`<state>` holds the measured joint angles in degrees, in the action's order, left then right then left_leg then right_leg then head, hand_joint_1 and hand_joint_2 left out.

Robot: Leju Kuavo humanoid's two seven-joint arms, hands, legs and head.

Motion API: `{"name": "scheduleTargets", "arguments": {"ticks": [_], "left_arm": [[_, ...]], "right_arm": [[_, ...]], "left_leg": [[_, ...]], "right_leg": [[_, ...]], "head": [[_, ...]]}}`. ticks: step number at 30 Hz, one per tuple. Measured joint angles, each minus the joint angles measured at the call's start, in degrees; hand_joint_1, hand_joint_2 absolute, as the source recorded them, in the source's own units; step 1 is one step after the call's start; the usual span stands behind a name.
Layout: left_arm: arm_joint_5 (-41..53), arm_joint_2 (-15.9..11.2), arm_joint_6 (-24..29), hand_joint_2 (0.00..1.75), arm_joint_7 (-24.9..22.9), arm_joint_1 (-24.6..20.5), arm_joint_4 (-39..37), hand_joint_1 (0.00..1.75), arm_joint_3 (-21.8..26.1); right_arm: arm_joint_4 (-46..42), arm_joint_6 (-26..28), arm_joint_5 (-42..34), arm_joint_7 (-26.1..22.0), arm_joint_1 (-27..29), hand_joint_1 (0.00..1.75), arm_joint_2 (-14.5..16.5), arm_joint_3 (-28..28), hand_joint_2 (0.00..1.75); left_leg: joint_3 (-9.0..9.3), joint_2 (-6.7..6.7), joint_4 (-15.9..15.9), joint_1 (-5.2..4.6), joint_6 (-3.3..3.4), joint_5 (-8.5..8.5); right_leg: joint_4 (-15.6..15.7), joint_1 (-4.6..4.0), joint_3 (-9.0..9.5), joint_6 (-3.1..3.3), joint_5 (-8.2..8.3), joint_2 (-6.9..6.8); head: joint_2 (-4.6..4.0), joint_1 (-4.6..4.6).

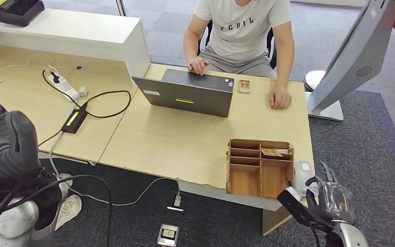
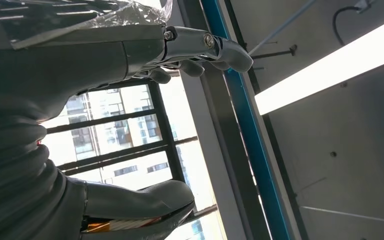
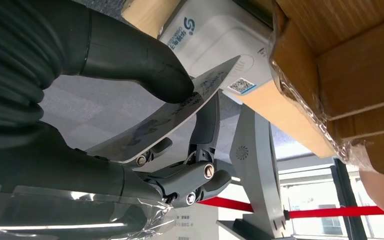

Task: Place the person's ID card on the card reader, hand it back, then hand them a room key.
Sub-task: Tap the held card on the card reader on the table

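My right hand point(image 1: 330, 199) hovers just off the desk's front right corner. In the right wrist view its thumb point(image 3: 145, 65) and fingers pinch a pale ID card point(image 3: 172, 117), held tilted close to the white card reader point(image 3: 215, 42). The reader point(image 1: 302, 172) lies at the desk's right edge beside a wooden organizer point(image 1: 259, 167), which holds a room key card point(image 1: 271, 152) in an upper compartment. The person point(image 1: 241, 31) sits behind the laptop with both hands on the desk. My left hand point(image 2: 35, 100) is raised toward the ceiling, fingers point(image 2: 200, 47) and thumb apart, holding nothing.
An open laptop point(image 1: 185, 95) stands mid-desk, with a small brown card point(image 1: 244, 86) beside it near the person. Cables, a power strip point(image 1: 64, 87) and a black adapter point(image 1: 74, 120) lie on the left desk. A grey kiosk stand point(image 1: 349, 67) rises at the right.
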<state>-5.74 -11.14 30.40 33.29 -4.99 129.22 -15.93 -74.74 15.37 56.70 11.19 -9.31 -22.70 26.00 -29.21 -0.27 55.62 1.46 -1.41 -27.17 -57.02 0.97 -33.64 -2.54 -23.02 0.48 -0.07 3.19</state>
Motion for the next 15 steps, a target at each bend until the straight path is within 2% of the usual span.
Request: {"name": "scheduleTargets", "arguments": {"ticks": [15], "left_arm": [[0.60,-0.34,-0.55,1.75,-0.96,-0.19,0.56,0.00,-0.25]], "right_arm": [[5.71,-0.02,-0.76,-0.51,0.09,1.75,1.52,0.40,1.75]], "left_leg": [[0.01,0.00,0.00,0.00,0.00,0.00]], "right_leg": [[0.00,0.00,0.00,0.00,0.00,0.00]], "head": [[0.00,0.01]]}}
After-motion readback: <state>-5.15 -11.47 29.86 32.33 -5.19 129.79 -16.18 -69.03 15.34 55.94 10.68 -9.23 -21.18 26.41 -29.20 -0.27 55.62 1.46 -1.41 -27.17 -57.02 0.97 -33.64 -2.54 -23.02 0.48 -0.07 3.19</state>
